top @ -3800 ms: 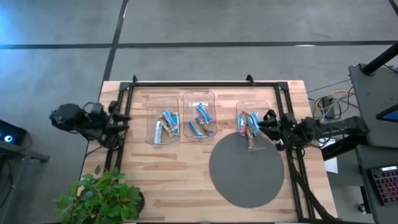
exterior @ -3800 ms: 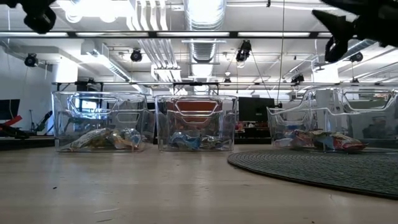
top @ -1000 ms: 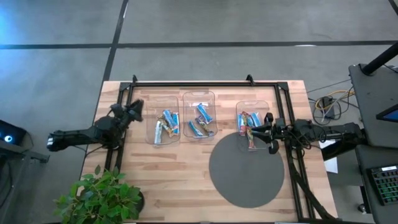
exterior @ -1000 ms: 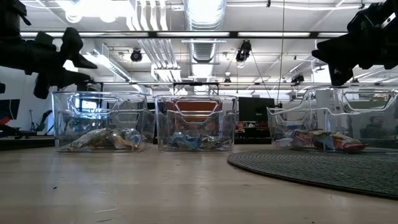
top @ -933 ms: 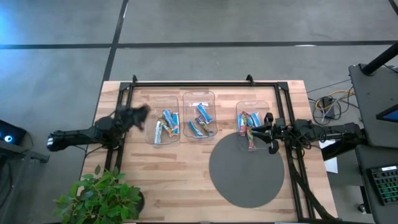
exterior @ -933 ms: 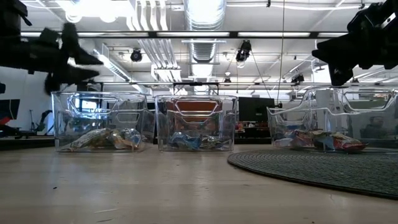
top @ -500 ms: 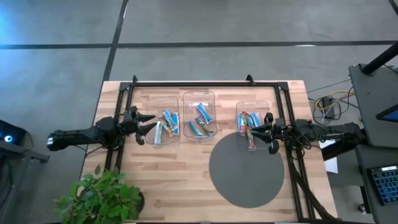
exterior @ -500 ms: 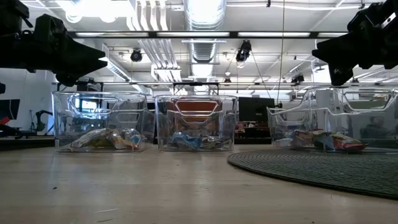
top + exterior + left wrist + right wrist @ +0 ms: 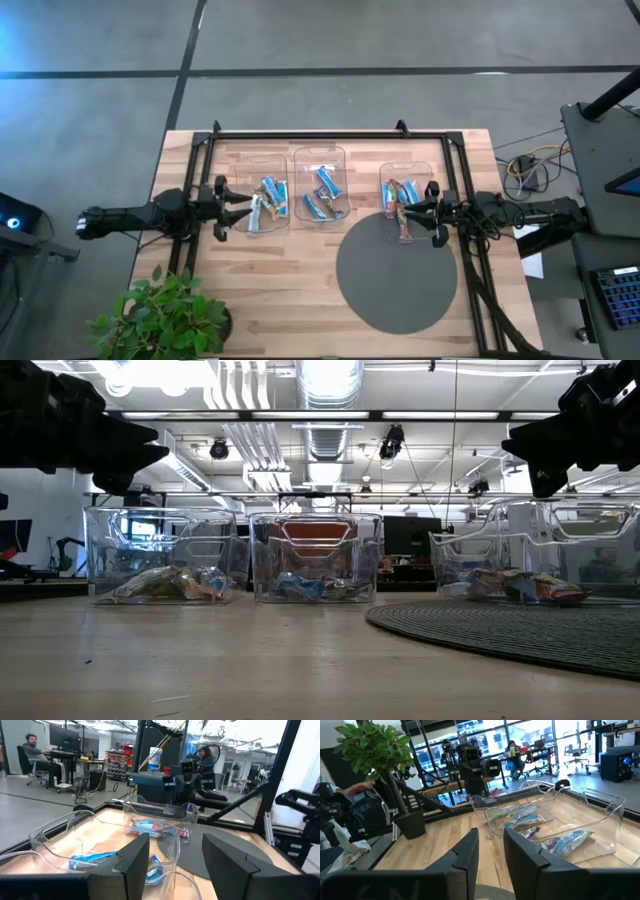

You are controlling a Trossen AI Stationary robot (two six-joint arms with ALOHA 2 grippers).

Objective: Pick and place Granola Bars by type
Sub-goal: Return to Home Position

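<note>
Return-to-home step, sorting seemingly done: left hand (image 9: 176,841) and right hand (image 9: 491,833), both part-open and empty, flank three bins (image 9: 320,151) holding all bars (image 9: 326,183); next, arms likely need retracting.

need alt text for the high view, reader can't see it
Top-down view of a wooden table with three clear bins in a row, each holding granola bars. The left tool hangs open beside the left bin, the right tool open at the right bin; a round grey mat and a potted plant sit nearby.
</note>
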